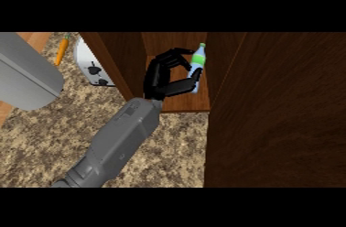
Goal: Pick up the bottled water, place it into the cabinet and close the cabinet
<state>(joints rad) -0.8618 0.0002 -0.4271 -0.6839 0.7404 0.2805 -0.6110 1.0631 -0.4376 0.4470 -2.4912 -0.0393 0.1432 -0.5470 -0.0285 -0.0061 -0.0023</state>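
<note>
Nearest the camera, a grey forearm [115, 143] is seen rising from the lower edge over the speckled counter [40, 143] into the open wooden cabinet [270, 107]. Which hand [165, 75] it carries cannot be told from this view; its black fingers are curled around the bottled water [197, 66], as in a grasp. The bottle is recorded upright on the cabinet floor, green-labelled; a carrot [62, 50] and toaster [91, 66] are noted at upper left.

We note even, soft light; speckled beige stone counter [54, 130] bright, dark brown wooden cabinet [277, 111] interior dim; no glare.
</note>
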